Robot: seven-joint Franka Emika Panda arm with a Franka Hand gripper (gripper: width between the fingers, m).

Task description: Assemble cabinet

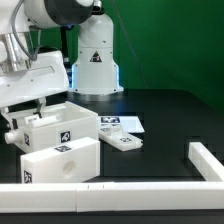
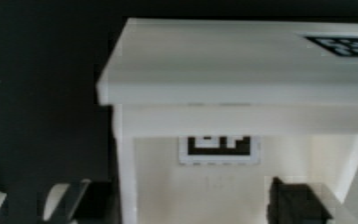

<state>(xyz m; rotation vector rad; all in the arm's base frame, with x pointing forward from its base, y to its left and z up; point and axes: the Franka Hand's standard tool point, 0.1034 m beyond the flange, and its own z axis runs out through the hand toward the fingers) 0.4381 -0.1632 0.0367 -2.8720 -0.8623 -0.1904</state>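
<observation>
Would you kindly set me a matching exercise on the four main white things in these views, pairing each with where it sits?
Things:
1. cabinet box
2. marker board
3. white rail
4. robot base

Places:
a. runs across the foreground and turns back at the exterior view's right
b. lies flat, mid-scene
c. stands at the back, bearing a triangle mark
d. below the gripper, at the exterior view's left

Pairs: 1-d, 2-b, 3-a, 4-c.
</observation>
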